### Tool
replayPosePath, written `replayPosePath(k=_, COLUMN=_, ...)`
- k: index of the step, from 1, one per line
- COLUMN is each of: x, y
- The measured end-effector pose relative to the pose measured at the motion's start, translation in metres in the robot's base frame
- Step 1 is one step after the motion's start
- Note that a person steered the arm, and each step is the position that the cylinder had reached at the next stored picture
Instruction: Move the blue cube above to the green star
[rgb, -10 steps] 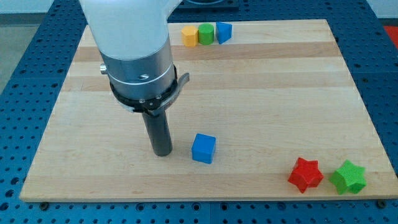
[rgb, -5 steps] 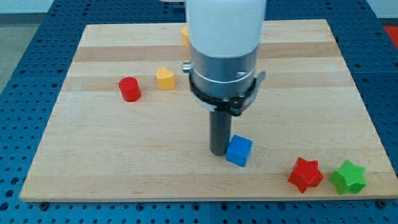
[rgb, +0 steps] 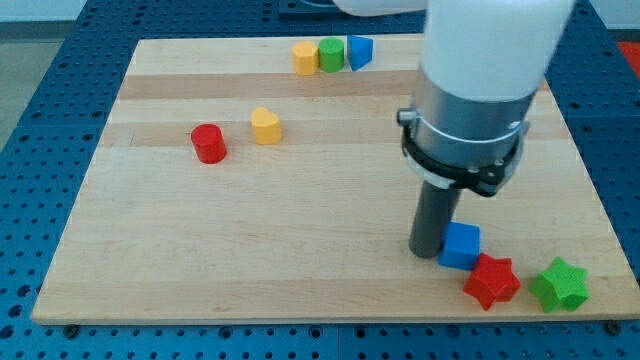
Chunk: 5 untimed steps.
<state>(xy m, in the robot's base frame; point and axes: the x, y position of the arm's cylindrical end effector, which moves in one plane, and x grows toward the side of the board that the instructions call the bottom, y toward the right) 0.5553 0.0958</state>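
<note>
My tip (rgb: 429, 250) touches the small blue cube (rgb: 460, 245) at its 9 o'clock; no jaws, pushing only. Cube abuts red star block (rgb: 491, 281); green star block (rgb: 559, 284) lies at cube's 4 o'clock on the wooden counter (rgb: 300, 250).

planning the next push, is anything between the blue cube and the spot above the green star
Partly. The red star sits touching the blue cube at its lower right, left of the green star. The board above the green star looks bare. My tip is against the cube's left side, nothing between them.
</note>
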Motion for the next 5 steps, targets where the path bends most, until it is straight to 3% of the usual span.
replayPosePath(k=2, x=0.000, y=0.005)
replayPosePath(k=5, x=0.000, y=0.057)
